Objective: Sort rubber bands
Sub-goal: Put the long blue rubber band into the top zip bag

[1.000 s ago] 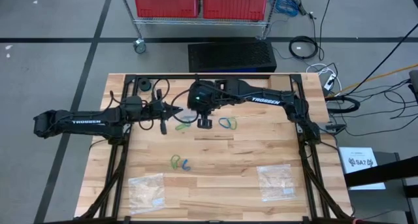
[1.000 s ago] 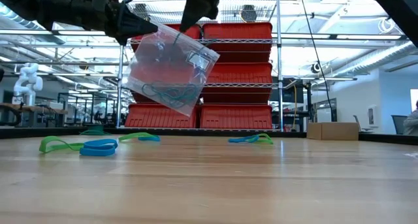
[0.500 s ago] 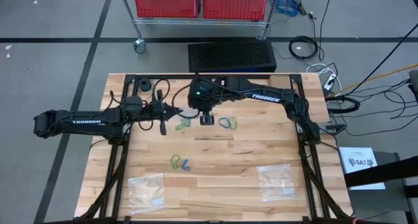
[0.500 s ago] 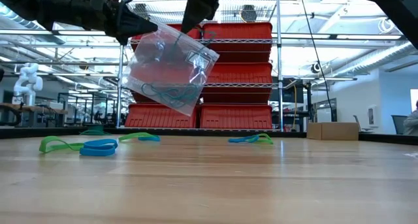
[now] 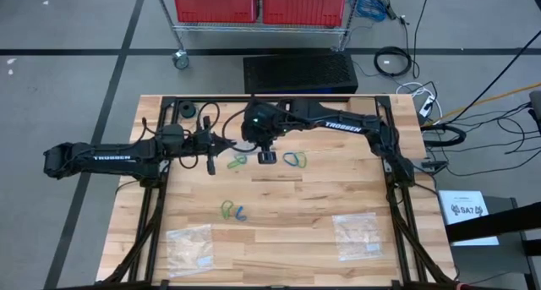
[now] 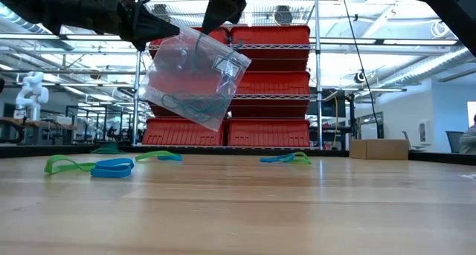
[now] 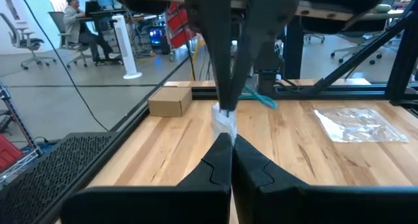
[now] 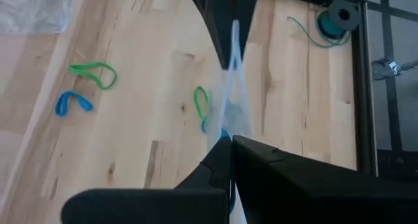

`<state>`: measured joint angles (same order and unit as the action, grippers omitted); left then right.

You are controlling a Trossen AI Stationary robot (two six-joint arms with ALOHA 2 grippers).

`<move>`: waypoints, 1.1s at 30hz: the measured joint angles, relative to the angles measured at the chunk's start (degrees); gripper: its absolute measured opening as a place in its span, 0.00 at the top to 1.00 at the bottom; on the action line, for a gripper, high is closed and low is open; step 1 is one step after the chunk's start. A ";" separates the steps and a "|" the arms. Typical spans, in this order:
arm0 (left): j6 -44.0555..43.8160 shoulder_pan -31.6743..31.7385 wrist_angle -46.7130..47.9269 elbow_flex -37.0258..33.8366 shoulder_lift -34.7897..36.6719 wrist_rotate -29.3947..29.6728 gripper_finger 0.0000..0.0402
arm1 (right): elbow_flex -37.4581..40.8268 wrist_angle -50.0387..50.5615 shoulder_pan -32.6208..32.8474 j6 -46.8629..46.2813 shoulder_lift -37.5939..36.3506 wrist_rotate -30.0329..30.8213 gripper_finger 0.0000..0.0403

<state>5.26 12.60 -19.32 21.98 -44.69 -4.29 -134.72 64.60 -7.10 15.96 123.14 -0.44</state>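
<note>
A clear plastic bag (image 6: 195,80) hangs in the air above the table's far middle, with dark teal rubber bands (image 6: 186,105) lying in its lower part. My left gripper (image 6: 154,39) (image 7: 225,140) and my right gripper (image 6: 208,26) (image 8: 226,142) are both shut on its upper edge, close together. Loose bands lie flat on the wood. Below the bag lies a green one (image 5: 237,161), with a blue-green pair (image 5: 294,159) to its right. A green (image 5: 226,209) and a blue one (image 5: 241,212) lie nearer the table's middle. My left gripper pinches the bag's upper corner (image 6: 159,44) (image 7: 224,123) between its two fingertips, coming level from the table's left. The bag is lifted clear and hangs tilted below. My right gripper pinches the bag's top edge (image 6: 205,35) (image 8: 234,74) a little to the right of the left gripper's hold. Its fingers slant down from above. The bag hangs below them, clear of the table.
Two more clear bags lie flat near the table's near edge, one at the left (image 5: 190,246) and one at the right (image 5: 355,233). A black frame (image 5: 279,100) borders the table. Red bins on a wire rack (image 6: 268,84) stand beyond the far edge.
My right gripper has shifted slightly toward the far edge while keeping its hold. The bag has stayed hanging between the two grippers in nearly the same place.
</note>
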 joint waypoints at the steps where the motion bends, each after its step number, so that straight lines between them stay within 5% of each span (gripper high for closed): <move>1: 0.00 0.00 -0.02 0.00 0.00 0.00 1.00 | 0.00 0.08 0.00 0.15 0.22 0.00 1.00; 16: -0.34 0.00 -0.39 0.00 0.02 -0.04 1.00 | 0.02 -1.81 0.56 -1.48 5.26 -5.88 0.99; 33: -0.17 -1.75 -0.80 0.01 0.00 -0.08 1.00 | -0.20 -2.01 1.93 -1.77 3.55 -5.54 0.55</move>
<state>5.08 10.85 -20.12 21.99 -44.69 -4.37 -134.91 62.60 -5.17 14.20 126.70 -5.98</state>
